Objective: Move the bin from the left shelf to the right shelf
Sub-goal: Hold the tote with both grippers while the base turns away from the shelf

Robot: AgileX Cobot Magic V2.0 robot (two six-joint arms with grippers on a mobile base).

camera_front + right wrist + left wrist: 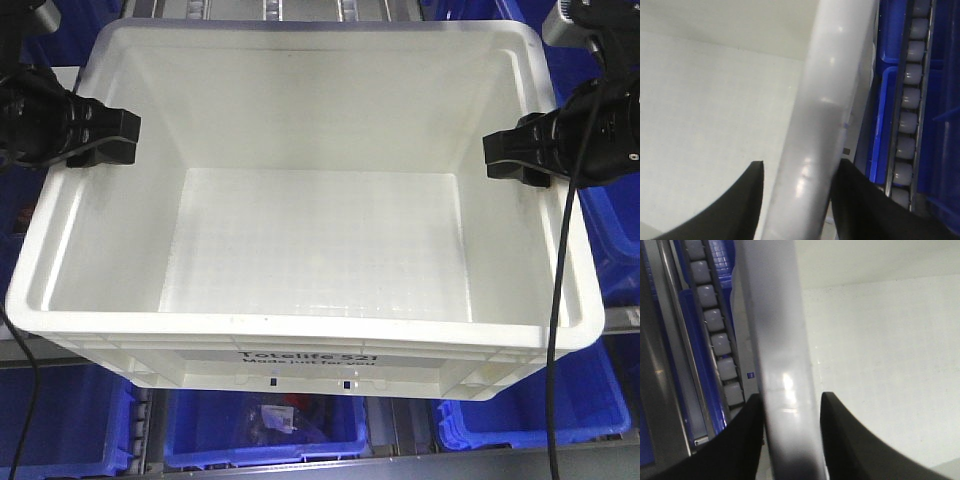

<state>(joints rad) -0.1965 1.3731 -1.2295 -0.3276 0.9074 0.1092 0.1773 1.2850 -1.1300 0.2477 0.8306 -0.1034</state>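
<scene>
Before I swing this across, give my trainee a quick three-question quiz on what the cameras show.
1. True or false: the white bin has parts lying inside it.
2. Pick one: the left claw is clamped on the white bin's A) left rim, B) front wall, C) floor.
3. Fill in: the lower bins showing under its front edge are coloured ___.

Key: 1 false, it is empty; 2 A; 3 blue.
</scene>
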